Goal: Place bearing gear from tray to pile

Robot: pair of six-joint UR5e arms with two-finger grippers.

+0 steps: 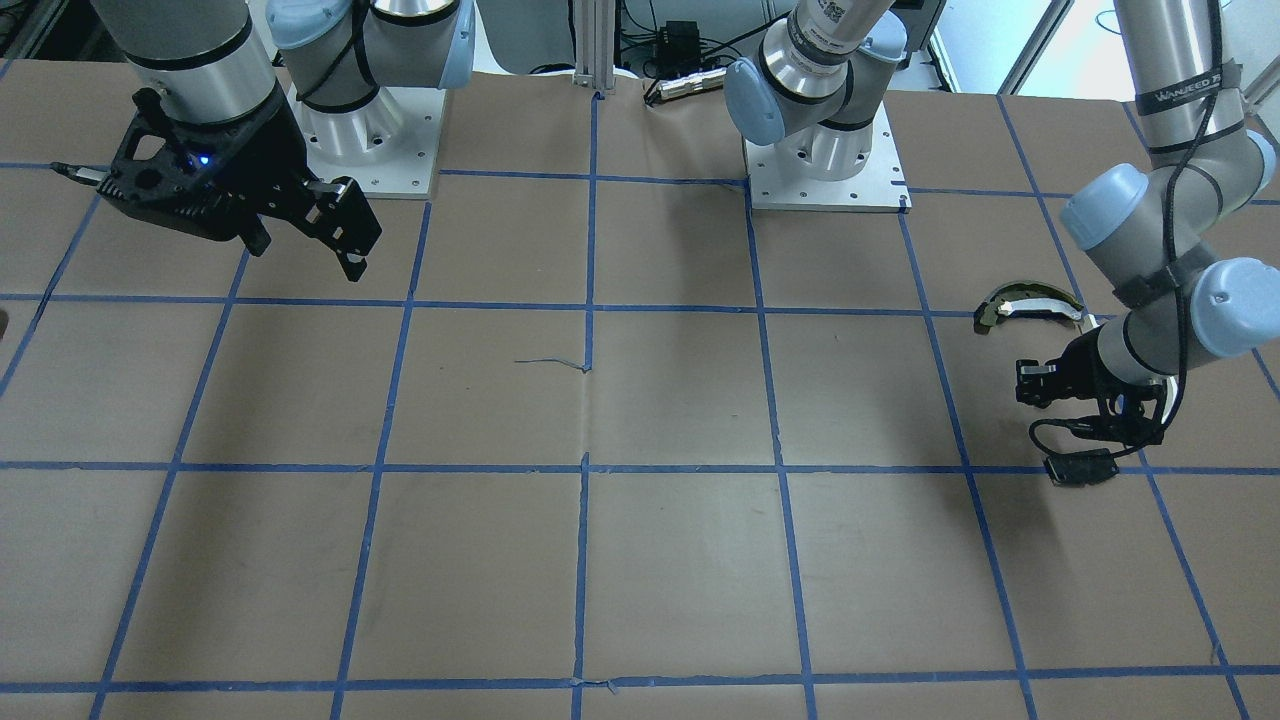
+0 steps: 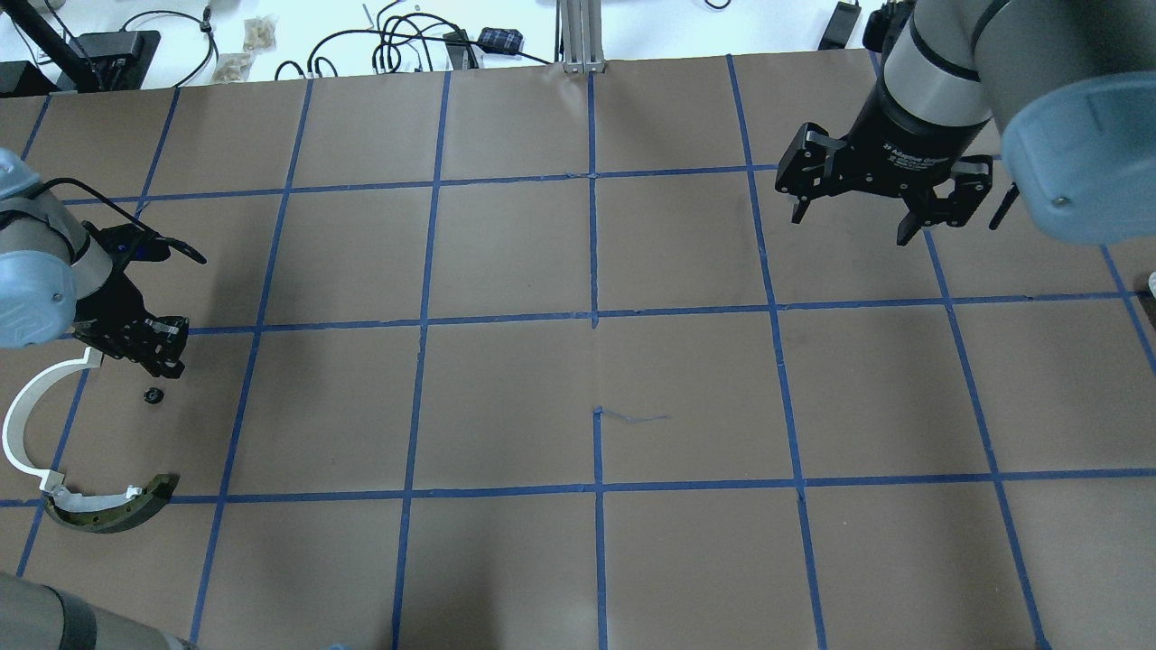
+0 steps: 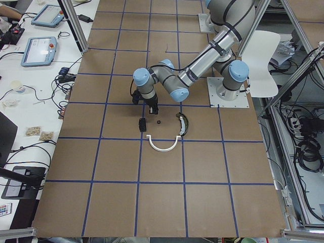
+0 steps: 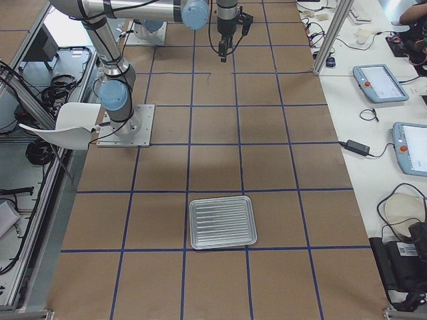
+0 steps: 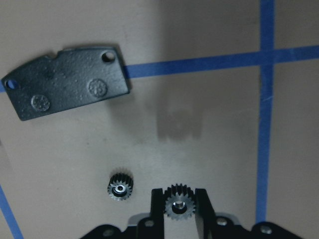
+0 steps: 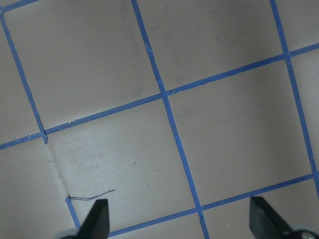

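Jaws of the left gripper [image 5: 179, 200] pinch the bearing gear [image 5: 179, 205] at the pile [image 5: 67, 82] beside another gear [image 5: 120, 186], so lowering and letting go seems next; the right gripper [image 2: 851, 227] hangs agape.

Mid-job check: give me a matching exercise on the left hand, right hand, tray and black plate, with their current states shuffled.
1. left hand
2. right hand
3. tray
4. black plate

a. ribbed metal, nothing in it
b. lying across a blue tape line
c. open, holding nothing
d. shut on a bearing gear

Pairs: 1-d, 2-c, 3-a, 4-b
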